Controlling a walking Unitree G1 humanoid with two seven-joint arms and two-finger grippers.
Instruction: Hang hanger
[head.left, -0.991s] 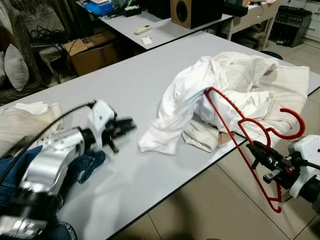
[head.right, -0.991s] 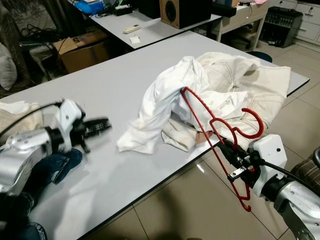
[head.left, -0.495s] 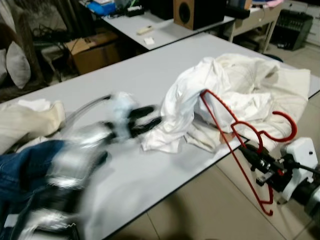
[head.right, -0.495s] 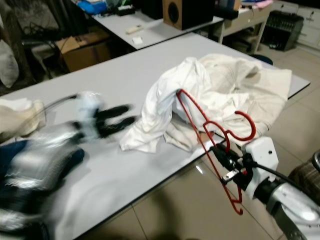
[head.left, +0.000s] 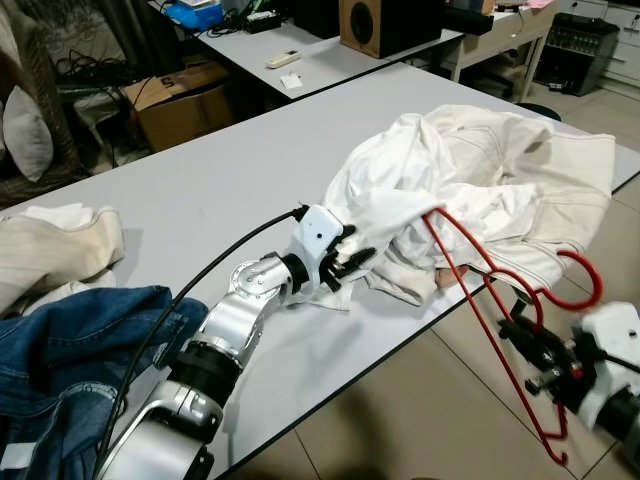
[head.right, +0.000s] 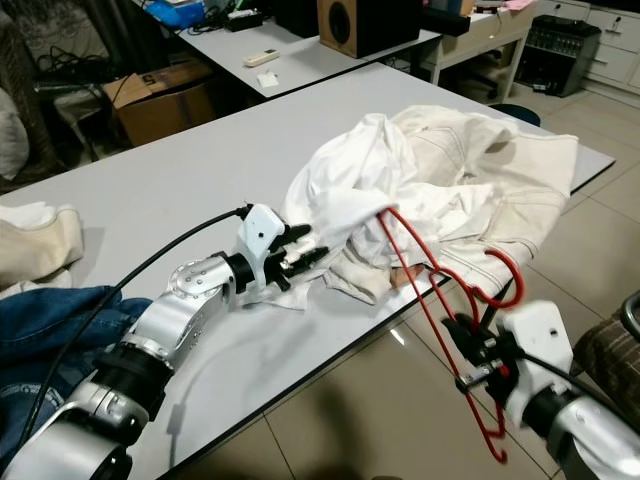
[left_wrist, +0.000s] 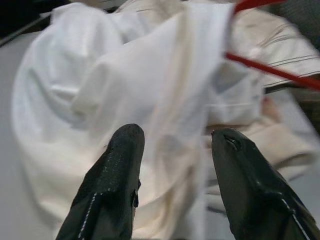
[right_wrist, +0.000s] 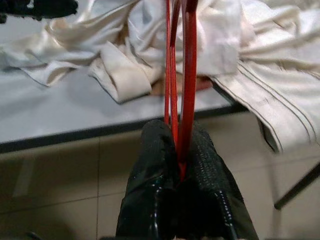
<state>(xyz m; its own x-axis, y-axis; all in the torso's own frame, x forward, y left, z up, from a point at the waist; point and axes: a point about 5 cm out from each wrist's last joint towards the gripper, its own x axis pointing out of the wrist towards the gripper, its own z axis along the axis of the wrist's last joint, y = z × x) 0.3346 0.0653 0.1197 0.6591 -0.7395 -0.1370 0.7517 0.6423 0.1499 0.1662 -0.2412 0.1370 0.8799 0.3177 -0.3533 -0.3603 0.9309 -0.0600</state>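
A red plastic hanger (head.left: 478, 300) hangs off the table's front edge, its upper arm tucked into a crumpled white shirt (head.left: 395, 195) on the grey table (head.left: 190, 200). My right gripper (head.left: 524, 334) is shut on the hanger's lower part, below table level over the floor; the right wrist view shows the red bars (right_wrist: 189, 60) pinched between the fingers. My left gripper (head.left: 352, 262) reaches across the table to the shirt's near edge. Its fingers (left_wrist: 122, 165) stand open, with white cloth (left_wrist: 150, 80) just ahead of them.
A cream jacket (head.left: 535, 175) lies behind the shirt at the table's right end. Blue jeans (head.left: 70, 340) and a cream cloth (head.left: 50, 245) lie at the left. Behind are a cardboard box (head.left: 185, 100) and a second table with a speaker (head.left: 385, 20). Tiled floor (head.left: 400, 420) lies beyond the front edge.
My left arm has swung right across the table, from open tabletop to the shirt's edge. The right gripper and hanger have shifted slightly right and down.
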